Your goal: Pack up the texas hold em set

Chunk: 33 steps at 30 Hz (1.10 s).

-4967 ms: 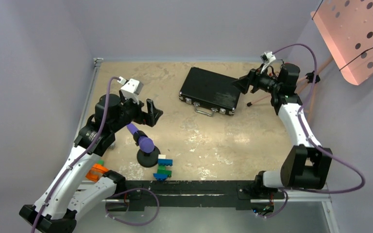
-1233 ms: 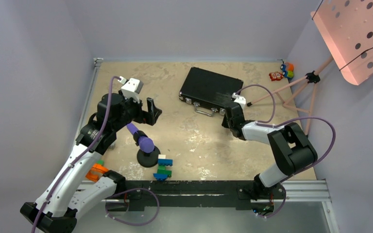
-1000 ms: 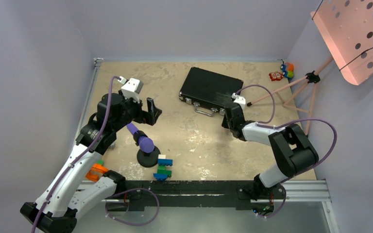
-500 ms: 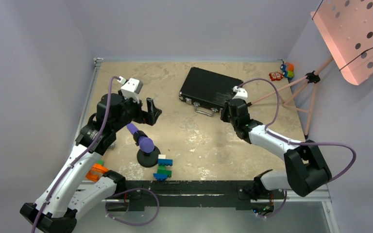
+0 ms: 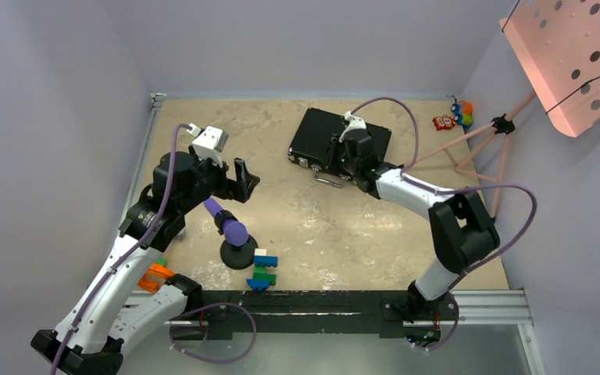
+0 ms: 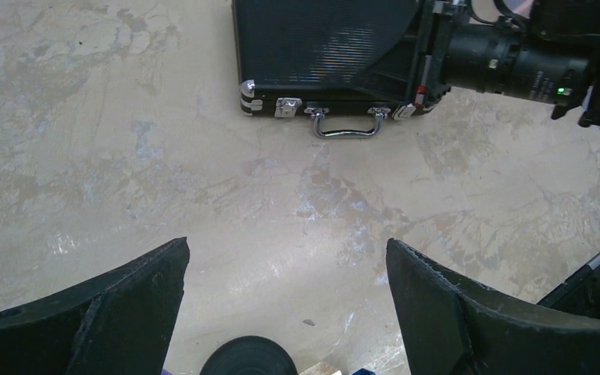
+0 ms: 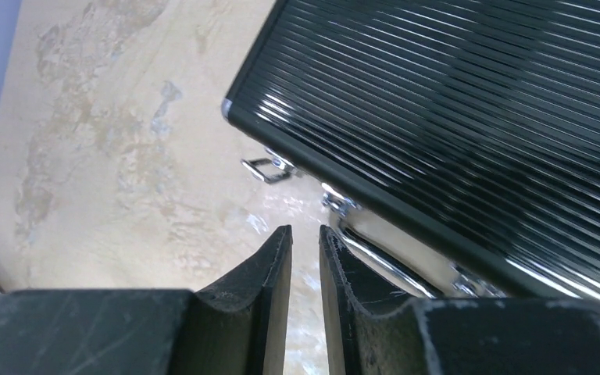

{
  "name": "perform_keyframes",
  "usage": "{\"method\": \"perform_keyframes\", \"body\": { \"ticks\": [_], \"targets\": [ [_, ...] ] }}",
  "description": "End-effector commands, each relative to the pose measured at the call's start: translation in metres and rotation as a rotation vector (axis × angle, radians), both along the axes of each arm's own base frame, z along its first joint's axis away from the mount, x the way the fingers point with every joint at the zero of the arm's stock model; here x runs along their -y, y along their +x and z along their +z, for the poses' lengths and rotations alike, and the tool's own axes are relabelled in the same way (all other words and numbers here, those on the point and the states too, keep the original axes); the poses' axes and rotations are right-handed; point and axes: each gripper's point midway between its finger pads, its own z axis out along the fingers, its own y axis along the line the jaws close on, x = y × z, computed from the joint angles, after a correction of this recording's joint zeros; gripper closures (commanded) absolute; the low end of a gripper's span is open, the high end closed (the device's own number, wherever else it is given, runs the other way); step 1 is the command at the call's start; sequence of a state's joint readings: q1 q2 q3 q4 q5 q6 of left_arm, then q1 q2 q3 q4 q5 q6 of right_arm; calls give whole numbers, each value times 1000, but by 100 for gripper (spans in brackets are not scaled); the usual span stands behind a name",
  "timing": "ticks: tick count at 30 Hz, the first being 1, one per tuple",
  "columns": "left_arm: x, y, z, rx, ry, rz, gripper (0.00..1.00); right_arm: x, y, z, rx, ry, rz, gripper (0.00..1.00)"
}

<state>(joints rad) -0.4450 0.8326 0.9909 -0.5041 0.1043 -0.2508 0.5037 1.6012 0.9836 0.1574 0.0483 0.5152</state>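
From above, the left arm rises from its base at the near left corner, elbow bent. Its left gripper point(image 5: 238, 181) hangs over the left part of the sandy table point(image 5: 320, 226), fingers spread wide and holding nothing. Just nearer stand a purple-tipped object point(image 5: 234, 234) on a round black base and a toy-brick figure point(image 5: 264, 269). The right arm reaches from the near right, folds sharply at the elbow and stretches towards the far centre. Its right gripper point(image 5: 339, 160) sits over the front edge of the black case point(image 5: 316, 134), which lies shut at the far middle of the table.

The left wrist view shows two black fingers point(image 6: 125, 301) set far apart, with bare table between them. Beyond, the closed case point(image 6: 320, 47) faces the camera with its silver handle point(image 6: 346, 129) and a latch point(image 6: 287, 107). The right arm's wrist point(image 6: 508, 62) lies across its right end.

The right wrist view looks down past the right gripper point(image 7: 305, 242). Its fingers are nearly together, with a thin slit between them and nothing in it. The tips point at the table just before the ribbed case point(image 7: 476, 101), between a silver latch point(image 7: 266, 166) and the handle point(image 7: 383, 262).
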Motion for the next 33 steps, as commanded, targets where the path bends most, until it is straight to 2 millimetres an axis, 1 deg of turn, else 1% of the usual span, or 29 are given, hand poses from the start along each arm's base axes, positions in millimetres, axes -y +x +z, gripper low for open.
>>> {"method": "perform_keyframes", "body": {
  "ticks": [1,4,7,12,16,23,33],
  "targets": [
    [1,-3,12,26,-33,-7,1,-46,20,19,26,103,77,76],
    [1,-3,12,27,-32,-6,0,-64,31,14,21,119,90,76],
    [1,-3,12,28,-29,-5,1,-77,38,4,9,130,87,77],
    [1,-3,12,28,-29,-7,1,-88,46,-4,3,127,87,78],
    [0,-3,14,33,-31,-6,1,-93,46,-11,-10,108,94,79],
    [1,-3,14,33,-32,-10,1,-94,45,-27,-39,83,99,80],
    [1,-4,14,32,-33,-9,1,-96,35,-49,-77,51,87,81]
  ]
}}
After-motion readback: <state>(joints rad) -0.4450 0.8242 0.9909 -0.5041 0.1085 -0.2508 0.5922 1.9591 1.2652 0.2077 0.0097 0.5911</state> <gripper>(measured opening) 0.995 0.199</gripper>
